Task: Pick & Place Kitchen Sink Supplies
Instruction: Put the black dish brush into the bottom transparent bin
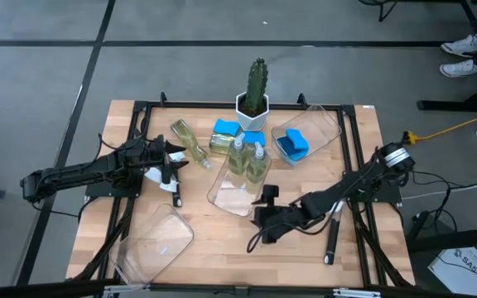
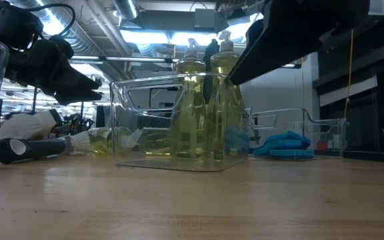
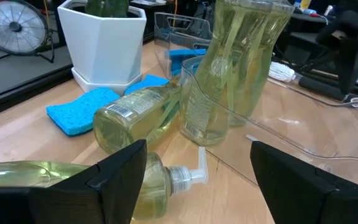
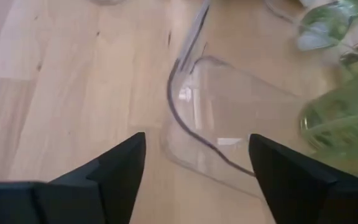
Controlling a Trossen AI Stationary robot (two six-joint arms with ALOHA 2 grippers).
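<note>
Two clear bottles of yellow-green liquid [image 1: 247,159] stand upright in a clear tray [image 1: 226,194] at mid-table. Two more bottles [image 1: 190,139] [image 3: 143,113] lie on their sides on the wood beside it. Blue sponges [image 1: 225,128] lie by the cactus pot, and another [image 1: 292,145] lies in the far-right tray. A black-handled brush [image 1: 173,187] lies near my left gripper [image 1: 175,159], which is open and faces the lying bottles [image 3: 194,174]. My right gripper [image 1: 262,207] is open above the middle tray's near corner [image 4: 185,127], with its fingertips [image 4: 123,165] on either side of it, not touching.
A green cactus in a white pot [image 1: 256,98] stands at the far middle. A second clear tray [image 1: 313,132] holds a sponge at the far right, and a third [image 1: 157,242] lies at the near left. Another brush [image 1: 331,240] lies by the right arm.
</note>
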